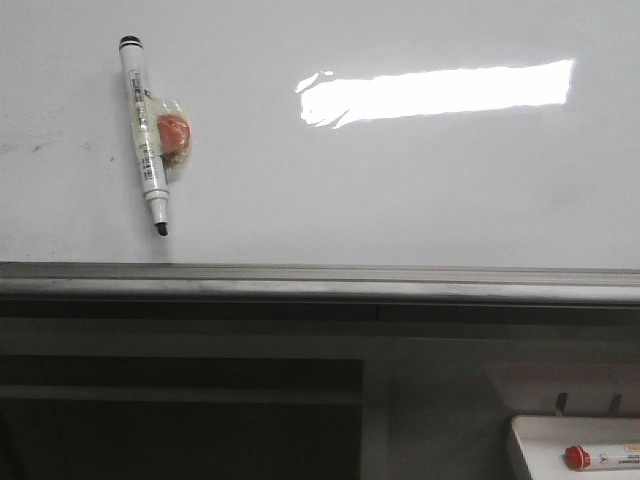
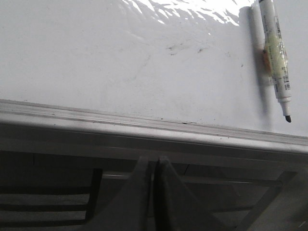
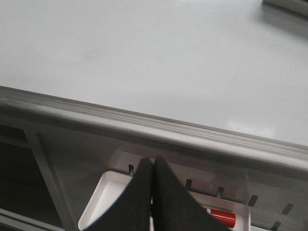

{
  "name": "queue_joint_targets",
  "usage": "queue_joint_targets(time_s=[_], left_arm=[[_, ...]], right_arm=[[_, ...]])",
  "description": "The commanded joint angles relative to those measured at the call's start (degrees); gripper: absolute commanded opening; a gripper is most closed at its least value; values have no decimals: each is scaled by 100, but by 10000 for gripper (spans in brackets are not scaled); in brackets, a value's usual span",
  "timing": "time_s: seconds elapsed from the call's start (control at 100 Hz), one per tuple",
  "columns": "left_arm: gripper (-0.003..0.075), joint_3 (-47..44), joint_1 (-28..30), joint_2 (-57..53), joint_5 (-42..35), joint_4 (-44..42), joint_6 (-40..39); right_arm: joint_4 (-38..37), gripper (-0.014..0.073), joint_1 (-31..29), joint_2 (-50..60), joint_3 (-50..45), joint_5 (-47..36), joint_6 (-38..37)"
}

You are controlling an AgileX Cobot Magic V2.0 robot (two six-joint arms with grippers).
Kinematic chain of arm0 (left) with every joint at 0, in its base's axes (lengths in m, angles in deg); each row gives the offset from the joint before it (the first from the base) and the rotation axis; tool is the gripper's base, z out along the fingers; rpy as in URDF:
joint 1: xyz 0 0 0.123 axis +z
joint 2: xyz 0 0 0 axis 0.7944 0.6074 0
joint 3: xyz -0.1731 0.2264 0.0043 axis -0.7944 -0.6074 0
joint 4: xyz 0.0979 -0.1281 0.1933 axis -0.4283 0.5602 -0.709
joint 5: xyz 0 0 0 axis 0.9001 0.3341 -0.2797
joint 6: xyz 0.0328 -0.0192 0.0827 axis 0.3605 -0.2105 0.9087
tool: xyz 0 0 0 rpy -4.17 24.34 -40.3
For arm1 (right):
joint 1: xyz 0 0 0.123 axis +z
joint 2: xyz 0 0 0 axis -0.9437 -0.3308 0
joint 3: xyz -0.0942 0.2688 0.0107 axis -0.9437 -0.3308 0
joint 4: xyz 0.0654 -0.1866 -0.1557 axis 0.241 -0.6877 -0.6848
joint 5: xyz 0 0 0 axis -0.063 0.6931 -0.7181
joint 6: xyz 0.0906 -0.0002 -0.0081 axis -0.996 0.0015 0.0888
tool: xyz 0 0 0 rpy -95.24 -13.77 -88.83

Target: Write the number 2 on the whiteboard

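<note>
The whiteboard is a large glossy white board with a grey edge rail and a bright glare patch; it also shows in the left wrist view and the right wrist view. No number 2 is on it, only faint grey smudges. An uncapped black marker with an orange lump taped to it lies on the board at the left, tip toward the rail; it also shows in the left wrist view. My left gripper is shut and empty below the rail. My right gripper is shut and empty, over a white tray.
A small white tray with a red-capped marker hangs below the rail at the right; the tray and the marker's red cap also show in the right wrist view. The grey rail runs across the board's near edge.
</note>
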Motion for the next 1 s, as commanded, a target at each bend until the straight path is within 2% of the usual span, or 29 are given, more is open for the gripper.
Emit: queue_joint_targets(time_s=[0.0, 0.99], left_arm=[[-20, -74, 18, -151, -422, 73, -35], [-20, -74, 18, -151, -422, -20, -35]], right_arm=[[-49, -71, -33, 125, -140, -126, -6], [-49, -71, -33, 125, -140, -126, -6]])
